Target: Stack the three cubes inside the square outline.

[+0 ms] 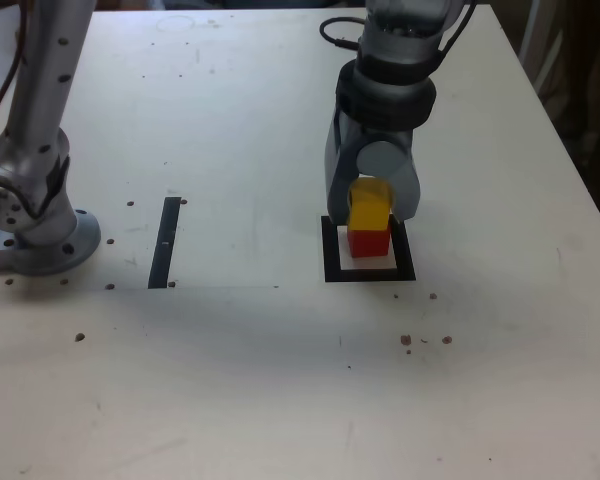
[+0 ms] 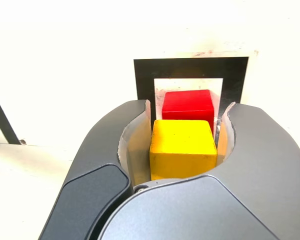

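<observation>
A small solid red cube (image 1: 368, 243) sits on the white middle of the flat square outline with the thick black border (image 1: 331, 262), on the big pale table (image 1: 230, 380). A small solid yellow cube (image 1: 369, 208) of the same size is on top of the red one, and in the exterior view it looks a little tilted and not lined up with it. The grey gripper (image 1: 372, 200) of the robot arm comes down from above and is around the yellow cube. In the wrist view the yellow cube (image 2: 182, 148) sits between the two curved grey jaws of the gripper (image 2: 186, 120). One jaw looks like it touches the cube's side, but there is a small gap on the other side, so I cannot tell if the jaws are squeezing it or have let go. The red cube (image 2: 188, 104) shows just past the yellow one, inside the square outline (image 2: 190, 67). Well apart, toward the exterior view's left, a narrow black straight strip (image 1: 165, 243) lies flat on the table, and further left stands the round grey metal base (image 1: 35, 235) of the arm.
</observation>
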Controlling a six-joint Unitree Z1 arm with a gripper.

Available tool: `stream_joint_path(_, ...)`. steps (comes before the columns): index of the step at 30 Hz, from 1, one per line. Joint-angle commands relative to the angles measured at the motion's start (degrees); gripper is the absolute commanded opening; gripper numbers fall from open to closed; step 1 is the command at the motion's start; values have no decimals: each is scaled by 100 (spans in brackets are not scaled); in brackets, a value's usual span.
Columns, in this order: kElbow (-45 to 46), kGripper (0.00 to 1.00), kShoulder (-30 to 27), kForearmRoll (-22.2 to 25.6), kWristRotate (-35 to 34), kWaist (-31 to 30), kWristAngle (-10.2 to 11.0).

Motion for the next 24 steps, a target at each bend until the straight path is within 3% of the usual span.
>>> stream_joint_path(1,15,33,23,-9,11,22,-3)
stream_joint_path(5,29,39,21,-12,14,38,-3)
stream_joint_path(11,52,71,26,-60,114,84,-7)
stream_joint_path(15,73,87,21,-166,190,107,-6)
stream_joint_path(24,151,97,-37,-210,200,139,45)
